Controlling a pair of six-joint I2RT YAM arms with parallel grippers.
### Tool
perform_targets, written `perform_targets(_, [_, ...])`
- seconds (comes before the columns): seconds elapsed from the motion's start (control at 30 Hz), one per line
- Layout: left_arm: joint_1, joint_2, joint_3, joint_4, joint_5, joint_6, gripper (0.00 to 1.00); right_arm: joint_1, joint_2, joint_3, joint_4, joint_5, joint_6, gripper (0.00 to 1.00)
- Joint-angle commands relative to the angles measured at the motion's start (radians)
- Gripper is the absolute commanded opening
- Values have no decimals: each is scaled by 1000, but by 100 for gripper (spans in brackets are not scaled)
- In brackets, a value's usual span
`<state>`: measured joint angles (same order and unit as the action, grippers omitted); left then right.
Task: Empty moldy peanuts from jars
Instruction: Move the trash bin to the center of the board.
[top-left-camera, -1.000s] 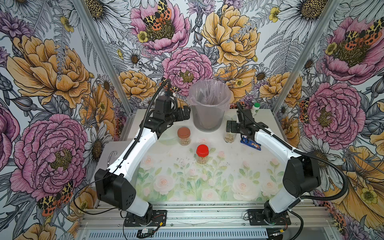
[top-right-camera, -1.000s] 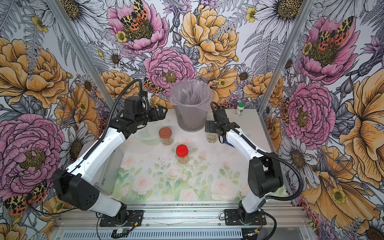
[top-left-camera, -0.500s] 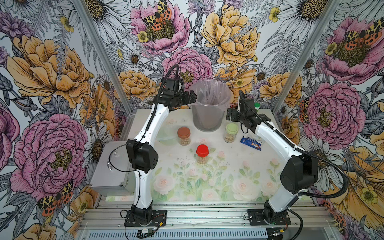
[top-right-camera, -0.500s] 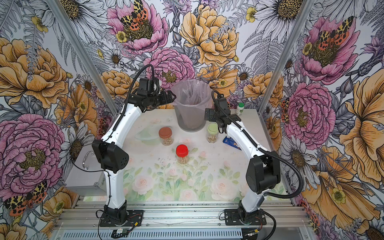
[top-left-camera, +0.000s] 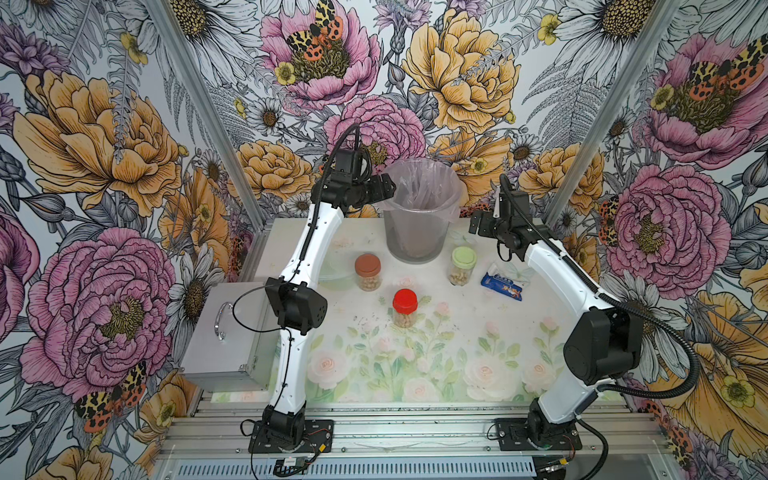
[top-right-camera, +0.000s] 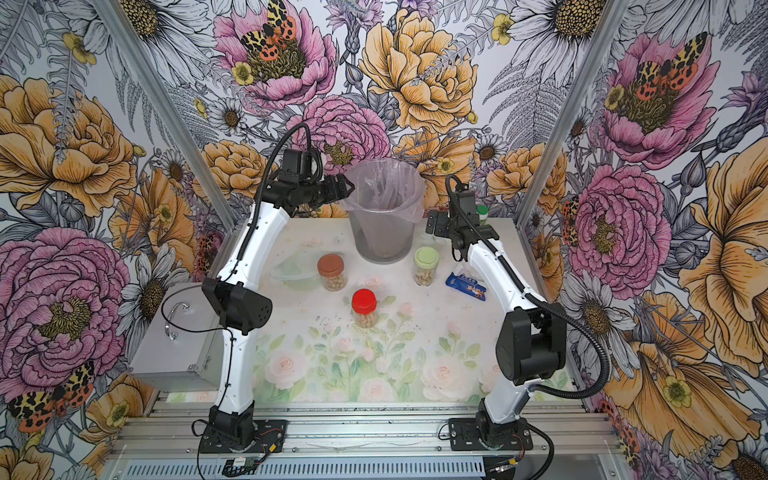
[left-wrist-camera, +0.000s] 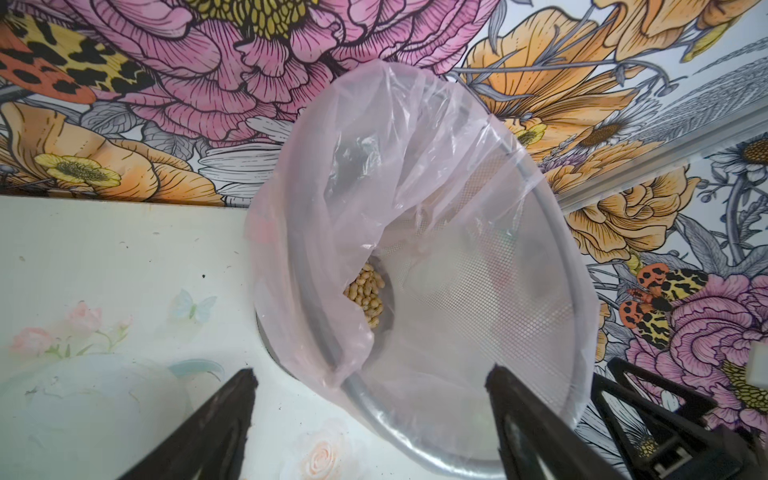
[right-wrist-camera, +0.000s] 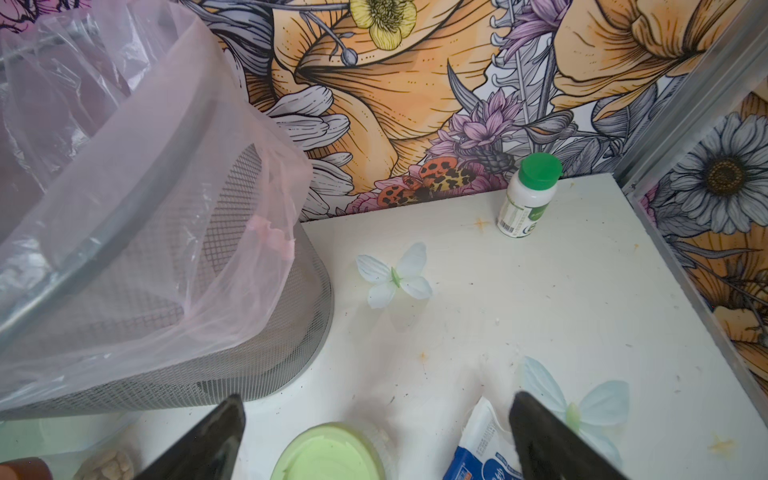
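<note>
Three clear jars of moldy peanuts (top-left-camera: 369, 284) stand lidded on the table in both top views: brown lid (top-left-camera: 368, 272), light green lid (top-left-camera: 462, 266), red lid (top-left-camera: 404, 308). More peanuts (left-wrist-camera: 368, 293) lie at the bottom of the lined mesh bucket (top-left-camera: 432, 249). My left gripper (top-left-camera: 388, 187) hovers open and empty at the bucket's left rim (left-wrist-camera: 415, 436). My right gripper (top-left-camera: 478, 222) is open and empty, raised behind the green-lidded jar (right-wrist-camera: 328, 455), apart from it.
A blue-and-white packet (top-left-camera: 500, 284) lies right of the green-lidded jar. A white bottle with green cap (right-wrist-camera: 528, 195) stands at the back right corner. A pale green pattern is printed on the table top left of the brown-lidded jar. A metal box (top-left-camera: 224, 336) adjoins the table's left edge.
My left arm moved over to the bucket's rim, and its jaws narrowed a little. My right gripper drew up and back from the green-lidded jar, leaving it standing.
</note>
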<state>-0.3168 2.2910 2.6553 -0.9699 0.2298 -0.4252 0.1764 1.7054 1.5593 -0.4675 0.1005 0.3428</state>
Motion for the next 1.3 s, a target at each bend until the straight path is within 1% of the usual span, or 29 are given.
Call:
perform_targets(0.0, [-7, 58, 15, -43, -33, -21, 87, -14, 11, 26, 33, -15, -15, 99])
perform_targets(0.23, [-10, 127, 91, -40, -50, -32, 87, -29, 11, 25, 50, -34, -19, 99])
perform_targets(0.33, [-12, 151, 125, -41, -56, -41, 84, -31, 11, 25, 55, -25, -31, 99])
perform_targets(0.47, [-19, 172, 144, -39, -68, -47, 72, -47, 31, 38, 62, -8, -23, 99])
perform_targets(0.57, [-23, 177, 148, -39, -76, -49, 64, -64, 72, 77, 63, 29, 24, 99])
perform_targets(0.63, [-24, 177, 151, -38, -75, -47, 59, -82, 112, 111, 64, 36, 74, 99])
perform_targets(0.73, [-22, 178, 152, -38, -73, -46, 56, -112, 210, 194, 64, 6, 144, 96])
perform_targets(0.77, [-22, 179, 152, -38, -71, -47, 56, -119, 249, 224, 63, -13, 163, 95])
perform_targets(0.8, [-22, 179, 153, -38, -71, -46, 55, -123, 286, 262, 63, -35, 171, 89])
perform_targets(0.83, [-20, 179, 153, -38, -69, -44, 54, -121, 320, 297, 63, -47, 174, 85])
perform_targets(0.87, [-19, 179, 152, -38, -67, -44, 53, -120, 352, 327, 62, -51, 173, 83])
perform_targets(1.0, [-15, 182, 150, -38, -50, -40, 52, -116, 480, 457, 61, -63, 163, 82])
perform_targets(1.13, [-11, 185, 152, -37, -43, -41, 50, -104, 572, 548, 59, -83, 165, 80])
perform_targets(1.27, [-6, 183, 155, -36, -41, -43, 48, -70, 654, 652, 19, -105, 155, 78])
